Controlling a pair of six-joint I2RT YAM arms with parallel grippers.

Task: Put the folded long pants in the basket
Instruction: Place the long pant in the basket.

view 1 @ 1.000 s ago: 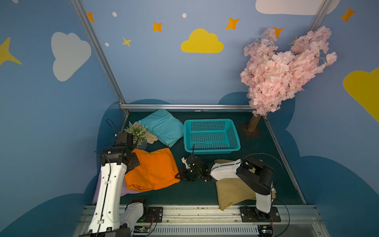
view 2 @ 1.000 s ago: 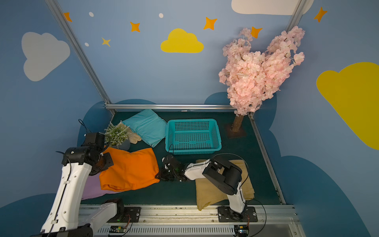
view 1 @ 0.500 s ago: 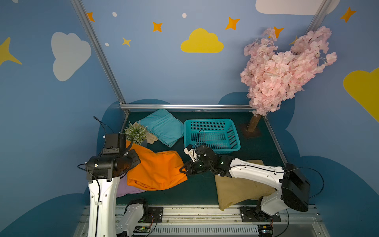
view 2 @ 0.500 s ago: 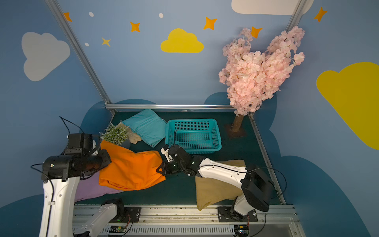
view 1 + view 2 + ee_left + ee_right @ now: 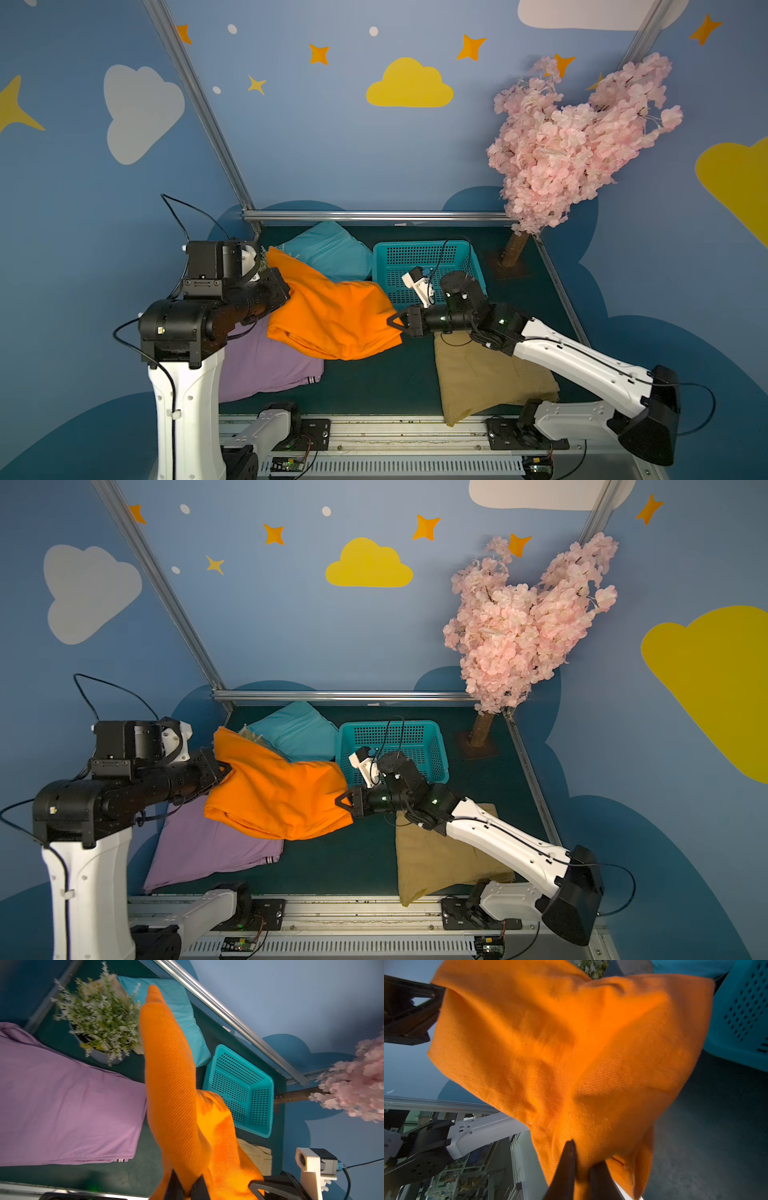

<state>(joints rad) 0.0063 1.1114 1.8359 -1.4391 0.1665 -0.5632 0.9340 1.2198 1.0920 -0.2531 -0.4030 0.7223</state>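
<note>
Orange pants (image 5: pixel 332 316) hang stretched between my two grippers, lifted off the green table (image 5: pixel 374 382) and sagging in the middle. My left gripper (image 5: pixel 286 291) is pinched tight on the cloth's left edge; in the left wrist view the jaws meet around a thick fold of orange twill (image 5: pixel 170 1084) that rises away from them. My right gripper (image 5: pixel 395 322) is clamped the same way on the opposite end, and in the right wrist view the dark fingers (image 5: pixel 566 1167) bite into a bunched corner while the rest of the cloth (image 5: pixel 550 1043) spreads out wide toward my left gripper's black jaws.

Below the orange bundle's left half lie the lilac pants (image 5: pixel 266 365), flat on the table with a striped cuff showing at the near corner; I cannot tell whether the lowest orange fold touches them. Under my right forearm lie the khaki pants (image 5: pixel 490 374), their near corner reaching the table's front rail. The basket (image 5: pixel 424 245) stands just beyond my right wrist, near the orange cloth's right end. Beside the basket, toward the back left, rest the turquoise pants (image 5: pixel 328 249), with a potted plant (image 5: pixel 99 1016) next to them. A pink blossom tree (image 5: pixel 573 141) stands in the back right corner.
</note>
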